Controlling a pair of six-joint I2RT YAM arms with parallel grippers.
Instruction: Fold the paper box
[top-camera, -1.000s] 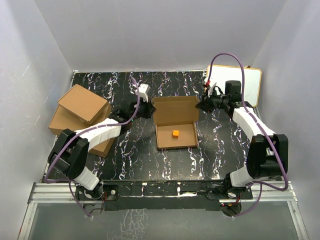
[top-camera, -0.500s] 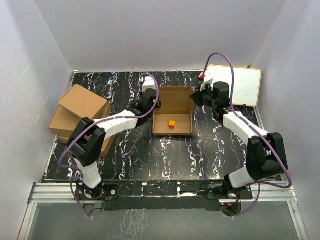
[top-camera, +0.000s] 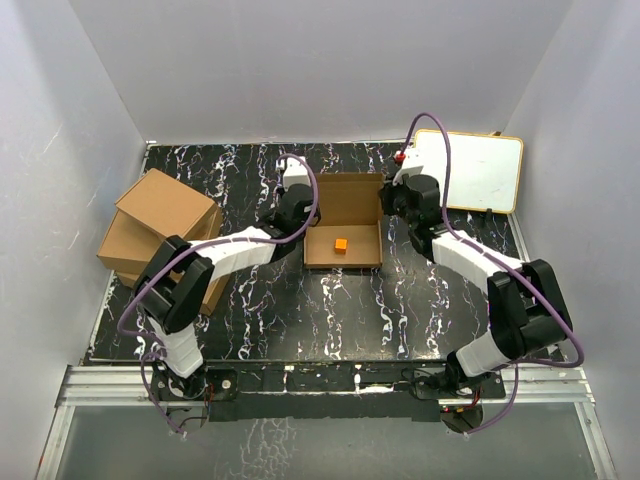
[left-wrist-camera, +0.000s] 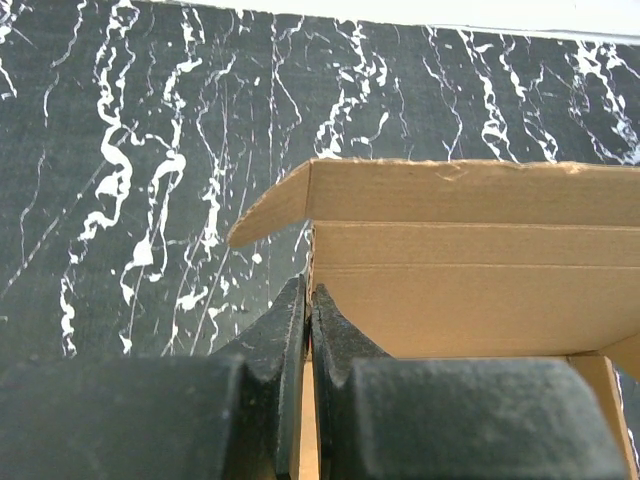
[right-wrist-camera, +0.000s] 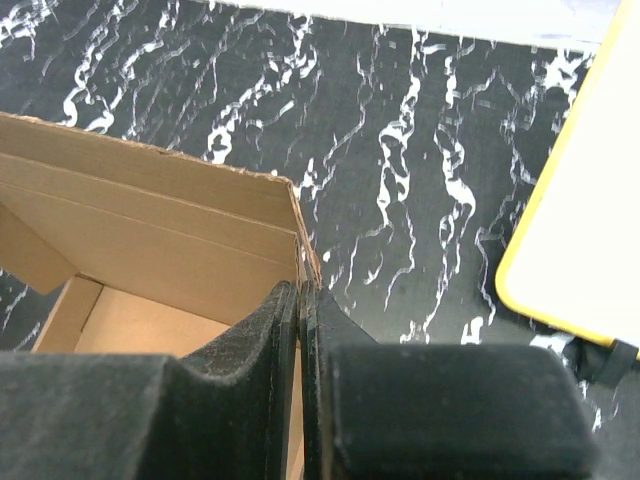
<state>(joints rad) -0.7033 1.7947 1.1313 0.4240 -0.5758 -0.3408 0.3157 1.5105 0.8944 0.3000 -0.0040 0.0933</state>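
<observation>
**A:** Where does the paper box (top-camera: 345, 215) sit?

**B:** It sits mid-bench (top-camera: 300, 300) with the tray open upward and the lid panel (left-wrist-camera: 450, 250) rising at the far side. A small orange block (top-camera: 341, 245) lies on its floor. The left claw (left-wrist-camera: 308, 325) is pinched together on the left edge of the raised lid. The right claw (right-wrist-camera: 299, 325) is pinched on the right edge of the raised lid.

**A:** How should the arms do this step well?

**B:** Probably by moving both lid edges evenly, so the tray neither skews nor slides. They should also grip the thin card lightly enough not to crease it. The tuck flap (left-wrist-camera: 270, 212) at the lid's left end looks meant to go inside the wall, not outside.

**A:** Any print to read?

**B:** None. The box, the piled boxes (top-camera: 160, 215) and the yellow-rimmed white board (top-camera: 480, 170) all show bare faces.
</observation>
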